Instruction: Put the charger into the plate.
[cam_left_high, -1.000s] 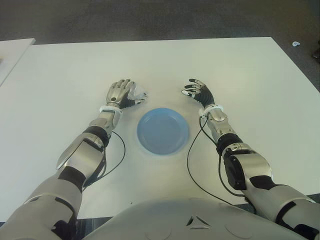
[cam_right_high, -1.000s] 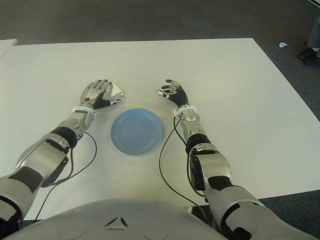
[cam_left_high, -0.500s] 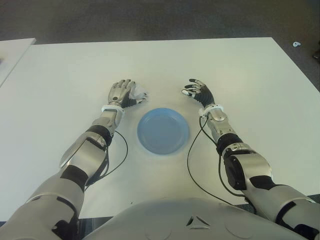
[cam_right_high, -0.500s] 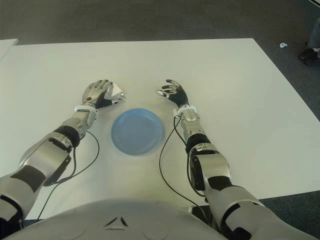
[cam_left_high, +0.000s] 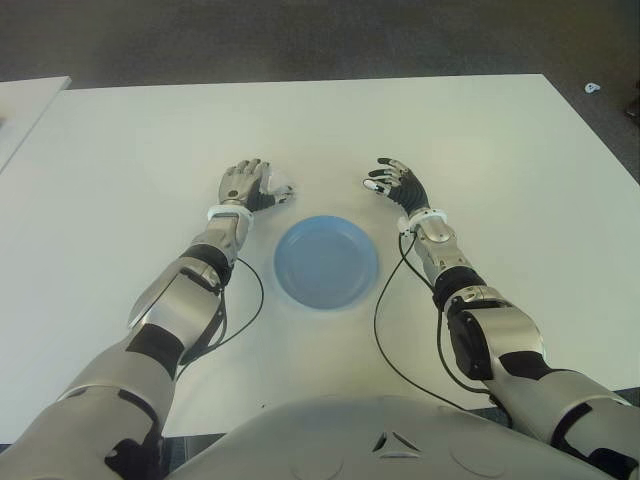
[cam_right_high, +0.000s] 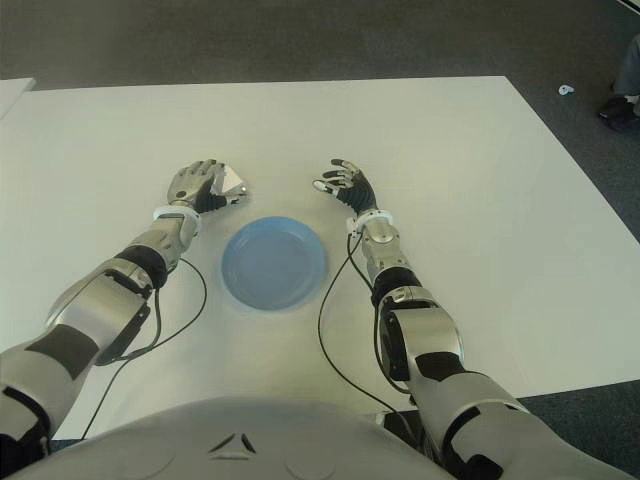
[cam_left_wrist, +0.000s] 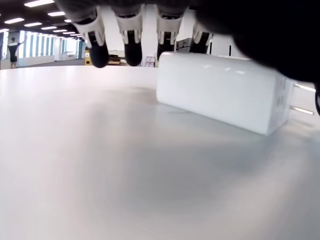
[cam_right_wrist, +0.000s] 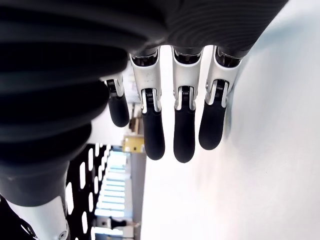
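Note:
The white charger lies on the white table, just behind the left rim of the empty blue plate. My left hand is cupped over the charger's left side, palm down. In the left wrist view the charger lies flat with its prongs sticking out, and the fingertips hang just past it, not closed on it. My right hand shows behind the plate's right rim, fingers spread and empty, as its fingers show in the right wrist view.
Black cables trail from both forearms across the table near the plate. A second white table's corner shows at the far left. Dark carpet lies beyond the table's far edge.
My left forearm has swung a little to the right and the hand has edged closer over the charger. The right arm and the plate have not moved.

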